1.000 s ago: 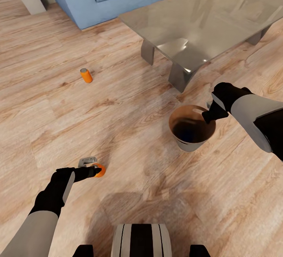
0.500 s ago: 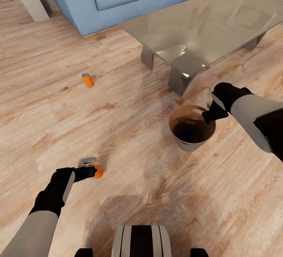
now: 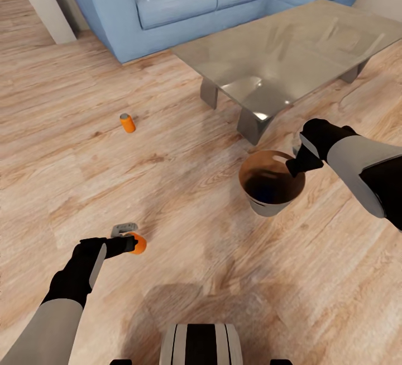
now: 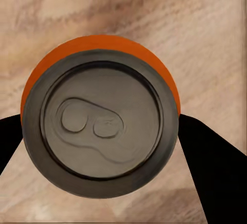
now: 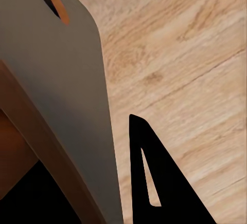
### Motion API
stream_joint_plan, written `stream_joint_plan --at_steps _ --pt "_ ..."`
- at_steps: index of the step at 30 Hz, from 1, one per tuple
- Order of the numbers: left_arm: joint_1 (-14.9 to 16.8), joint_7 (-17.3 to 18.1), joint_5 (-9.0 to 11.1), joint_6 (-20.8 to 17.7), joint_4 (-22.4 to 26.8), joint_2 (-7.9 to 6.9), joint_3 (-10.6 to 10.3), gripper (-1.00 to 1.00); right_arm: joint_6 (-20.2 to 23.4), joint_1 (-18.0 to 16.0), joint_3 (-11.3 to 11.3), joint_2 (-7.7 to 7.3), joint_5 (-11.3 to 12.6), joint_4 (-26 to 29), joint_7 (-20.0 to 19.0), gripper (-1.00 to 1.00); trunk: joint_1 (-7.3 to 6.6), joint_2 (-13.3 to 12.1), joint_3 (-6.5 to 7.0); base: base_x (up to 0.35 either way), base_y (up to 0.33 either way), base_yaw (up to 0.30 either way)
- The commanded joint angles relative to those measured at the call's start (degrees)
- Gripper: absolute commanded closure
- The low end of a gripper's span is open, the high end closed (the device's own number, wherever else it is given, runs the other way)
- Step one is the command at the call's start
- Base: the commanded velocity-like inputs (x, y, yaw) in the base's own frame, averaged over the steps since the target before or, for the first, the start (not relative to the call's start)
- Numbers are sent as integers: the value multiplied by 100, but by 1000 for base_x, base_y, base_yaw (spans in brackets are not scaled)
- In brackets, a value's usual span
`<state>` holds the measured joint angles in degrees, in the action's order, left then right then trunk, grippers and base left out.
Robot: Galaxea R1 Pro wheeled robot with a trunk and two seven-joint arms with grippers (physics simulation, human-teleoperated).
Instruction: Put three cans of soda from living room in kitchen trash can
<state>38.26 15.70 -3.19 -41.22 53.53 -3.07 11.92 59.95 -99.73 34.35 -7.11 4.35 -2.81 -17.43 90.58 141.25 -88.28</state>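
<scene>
Left gripper [image 3: 132, 243] clamps one soda can [image 4: 100, 116]; right gripper [image 3: 295, 162] grips trash can [image 3: 272, 183] rim (carried along); another can [image 3: 128, 123] on floor; none visibly binned yet.

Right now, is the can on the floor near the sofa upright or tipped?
Upright, I think: the far can shows its grey top above the orange body on the wood floor, though it is small.

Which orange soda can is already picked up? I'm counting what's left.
The orange soda can between the left gripper's fingers; the other orange can stands free on the wood floor near the blue sofa.
</scene>
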Motion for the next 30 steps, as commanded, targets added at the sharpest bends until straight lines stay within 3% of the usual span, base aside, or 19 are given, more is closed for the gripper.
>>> stream_joint_plan --at_steps 1,4,7,8,12,21,30 --pt "2 5 -6 -1 0 -3 -2 100 5 2 -33 7 37 0 -6 100 -22 -42 19 0 0 0" --pt "-1 77 26 -221 0 -40 -11 100 5 21 -159 69 60 8 -6 100 -88 -162 72 0 0 0" --pt "14 455 35 -367 63 -120 -21 100 5 127 -380 180 70 18 -8 100 -154 -282 126 0 0 0" --pt "48 430 50 -401 96 -123 13 100 5 95 -272 145 55 12 -34 100 -153 -280 125 0 0 0" --pt "76 370 48 -525 198 -118 141 100 5 -28 -535 91 116 10 -47 100 -153 -280 125 0 0 0" --pt "76 370 48 -570 198 -118 144 100 5 -28 -55 91 -170 10 -47 100 -153 -280 125 0 0 0" --pt "60 442 60 -646 256 -156 138 100 5 77 -14 98 -275 69 -45 100 -153 -280 125 0 0 0"
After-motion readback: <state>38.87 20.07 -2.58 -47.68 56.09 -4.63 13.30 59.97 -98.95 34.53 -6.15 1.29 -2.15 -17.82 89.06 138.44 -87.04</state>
